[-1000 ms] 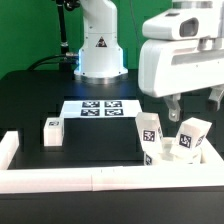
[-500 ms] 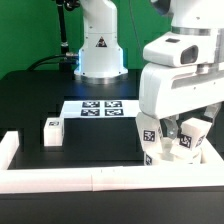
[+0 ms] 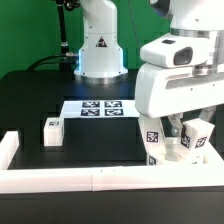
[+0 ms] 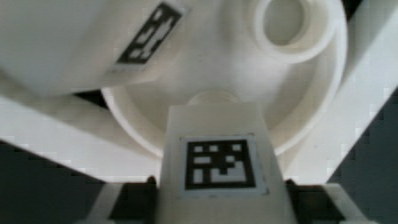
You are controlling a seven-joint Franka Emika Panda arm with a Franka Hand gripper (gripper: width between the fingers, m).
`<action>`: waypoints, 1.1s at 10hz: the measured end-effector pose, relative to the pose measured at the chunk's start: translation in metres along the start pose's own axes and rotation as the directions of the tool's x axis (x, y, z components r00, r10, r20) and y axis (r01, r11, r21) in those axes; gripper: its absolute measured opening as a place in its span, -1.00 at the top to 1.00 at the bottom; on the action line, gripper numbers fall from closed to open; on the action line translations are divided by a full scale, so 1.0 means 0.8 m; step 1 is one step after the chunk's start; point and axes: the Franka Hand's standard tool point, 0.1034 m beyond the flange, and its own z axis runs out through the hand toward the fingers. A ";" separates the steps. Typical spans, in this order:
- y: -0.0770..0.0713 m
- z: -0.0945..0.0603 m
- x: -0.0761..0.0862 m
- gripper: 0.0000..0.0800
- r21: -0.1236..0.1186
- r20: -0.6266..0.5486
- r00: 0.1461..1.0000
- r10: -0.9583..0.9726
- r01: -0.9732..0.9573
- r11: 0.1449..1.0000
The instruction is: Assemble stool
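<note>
Your black table (image 3: 30, 90) carries everything. The arm (image 3: 185, 85) hangs low over the corner of the white border rails (image 3: 60, 178) on the exterior view's right, and the marker board (image 3: 97, 107) lies mid-table. In the wrist view the round seat (image 4: 311, 110) fills the background, with the jaws clenched on a tagged leg (image 4: 217, 150) in front of it. At that corner you see one standing leg (image 3: 152, 140) and a second standing leg (image 3: 197, 138). The one on the exterior view's right is gripped. The third leg (image 3: 52, 131) sits well apart on the exterior view's left.
</note>
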 end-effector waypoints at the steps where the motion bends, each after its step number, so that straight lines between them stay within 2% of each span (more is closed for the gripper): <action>1: 0.000 0.000 0.000 0.16 0.000 0.000 0.998 0.064 -0.064 0.998; 3: 0.001 0.001 0.000 0.16 0.000 -0.002 0.975 0.222 -0.222 0.975; 5: 0.003 0.002 0.003 0.16 0.004 -0.022 0.893 0.450 -0.451 0.893; 7: 0.004 0.003 0.003 0.16 0.024 -0.028 0.761 0.648 -0.647 0.762; 9: 0.004 0.004 0.001 0.16 0.059 0.003 0.544 0.839 -0.838 0.543; 10: 0.003 0.004 0.001 0.16 0.066 0.016 0.444 0.896 -0.895 0.442; 11: 0.001 0.004 0.001 0.16 0.066 0.012 0.401 0.916 -0.914 0.400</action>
